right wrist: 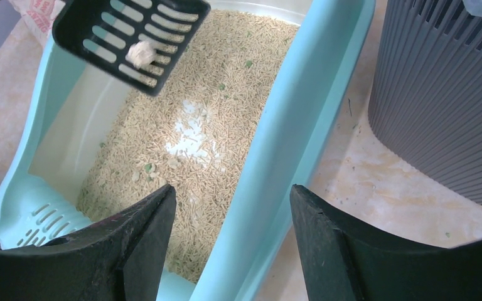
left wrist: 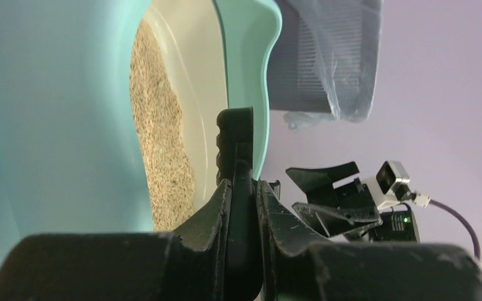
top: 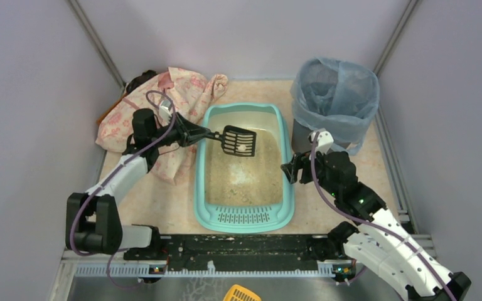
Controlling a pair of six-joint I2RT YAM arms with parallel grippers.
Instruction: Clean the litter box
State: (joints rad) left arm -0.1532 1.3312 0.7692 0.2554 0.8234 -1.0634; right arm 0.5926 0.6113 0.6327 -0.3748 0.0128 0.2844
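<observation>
Lilac walls close in on three sides of a beige, marbled table. The litter box (top: pixel 290 200) sits in the middle of it, lying lengthwise from the near edge toward the far edge. Its slotted grille (top: pixel 245 217) is at the near end and beige litter (top: pixel 241 179) covers the floor. In the right wrist view a small patch of bare white bottom (right wrist: pixel 191 135) shows through the grains.

The left gripper (top: pixel 209 134) reaches in from the left edge, above the box's left rim. Its fingers are clamped tight on the handle of a black slotted scoop (top: pixel 238 140). The scoop head hangs over the far half of the box, clear of the litter, with one pale clump (top: pixel 243 148) resting on its slots.

The right gripper (top: pixel 287 169) hovers just outside the box's right rim, fingers spread wide with nothing between them. I cannot tell whether it touches the rim.

A grey ribbed bin (top: pixel 300 139) lined with a blue bag (top: pixel 336 88) stands in the far right corner, near the box but apart from it. A pink flowered cloth (top: pixel 182 100) lies crumpled toward the far left corner, its edge up against the box's left side.
</observation>
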